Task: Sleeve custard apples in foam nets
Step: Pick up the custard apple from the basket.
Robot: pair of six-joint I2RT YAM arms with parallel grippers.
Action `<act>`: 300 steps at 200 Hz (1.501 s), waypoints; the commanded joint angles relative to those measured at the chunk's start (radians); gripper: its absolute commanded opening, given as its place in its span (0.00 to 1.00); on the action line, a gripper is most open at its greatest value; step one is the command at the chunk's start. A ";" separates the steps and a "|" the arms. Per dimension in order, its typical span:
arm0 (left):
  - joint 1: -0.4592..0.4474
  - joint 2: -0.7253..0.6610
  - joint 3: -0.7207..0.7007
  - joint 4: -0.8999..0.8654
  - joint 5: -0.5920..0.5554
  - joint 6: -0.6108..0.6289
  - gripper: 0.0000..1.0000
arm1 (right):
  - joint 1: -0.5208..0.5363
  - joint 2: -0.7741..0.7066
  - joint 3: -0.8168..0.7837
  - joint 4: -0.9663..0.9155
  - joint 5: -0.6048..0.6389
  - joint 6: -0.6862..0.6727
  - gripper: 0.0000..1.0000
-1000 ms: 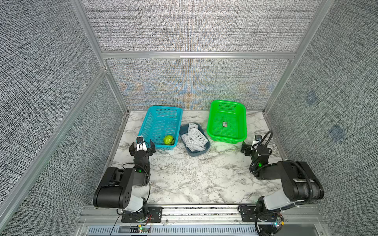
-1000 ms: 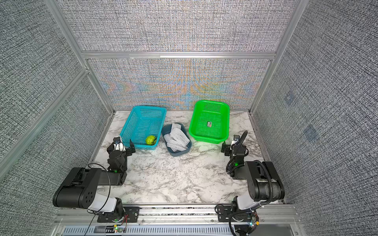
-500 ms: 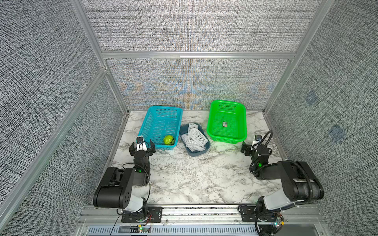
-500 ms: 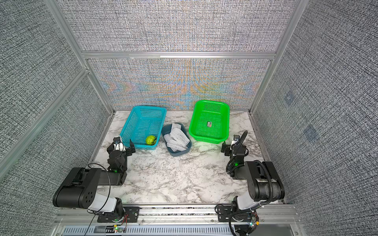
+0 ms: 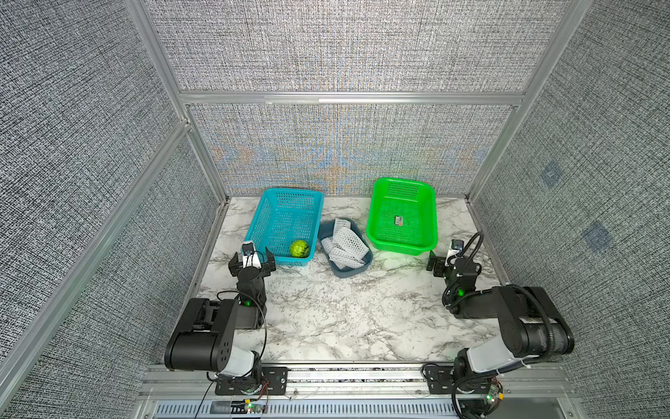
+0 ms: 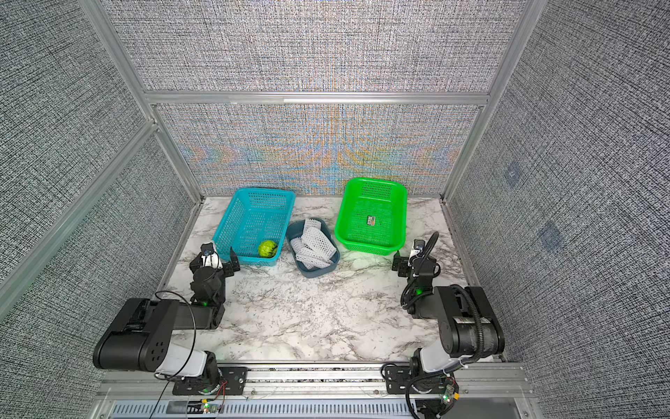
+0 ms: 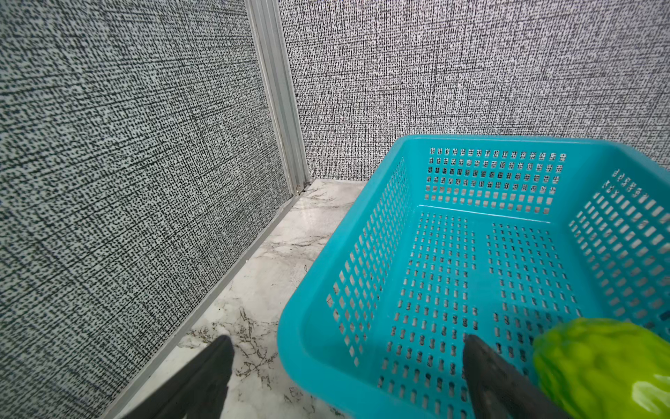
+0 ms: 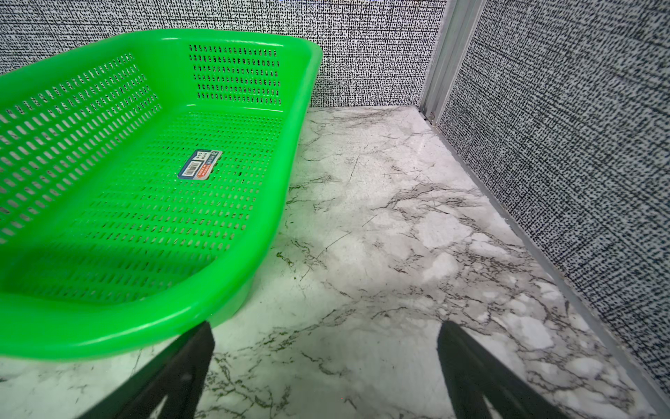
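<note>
Nothing has shifted since a second ago: both arms, both baskets, the tray and the fruit sit where they were.

Marble table [image 5: 326,308], grey-veined, walled on three sides by speckled panels.

Left arm [image 5: 203,337] and right arm [image 5: 522,319], both folded low at the near edge, wrists pointed toward the far wall.

Turquoise basket [image 5: 259,225], perforated, far left of the table. Green basket [image 5: 370,221], perforated, far right, well apart from the turquoise one.

Grey tray [image 5: 348,272] between the two baskets, set slightly nearer, just beside the turquoise basket.

Left gripper [image 5: 252,259]: jaws spread wide, grasping nothing. It hangs just at the near left corner of the turquoise basket. In the wrist view one finger [image 7: 217,359] shows against the marble outside the basket, the other against the basket's floor close to the fruit. Contact with the basket: cannot tell.

Right gripper [image 8: 326,328]: jaws spread wide, grasping nothing, low over bare marble just beside the near right corner of the green basket.

Foam nets [image 5: 344,243]: white mesh sleeves, heaped in the grey tray, overlapping; count unclear.

Custard apple [image 5: 299,249]: one, yellow-green, bumpy and glossy, bare of any net. It lies on the floor of the turquoise basket in the near right corner.

Sticker [image 5: 399,220]: small barcode label, flat on the green basket's floor near the middle.
</note>
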 commanded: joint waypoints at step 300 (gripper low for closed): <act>-0.078 0.419 1.130 -1.675 0.535 -0.231 0.99 | 0.397 -0.555 0.366 -1.129 0.091 0.151 0.99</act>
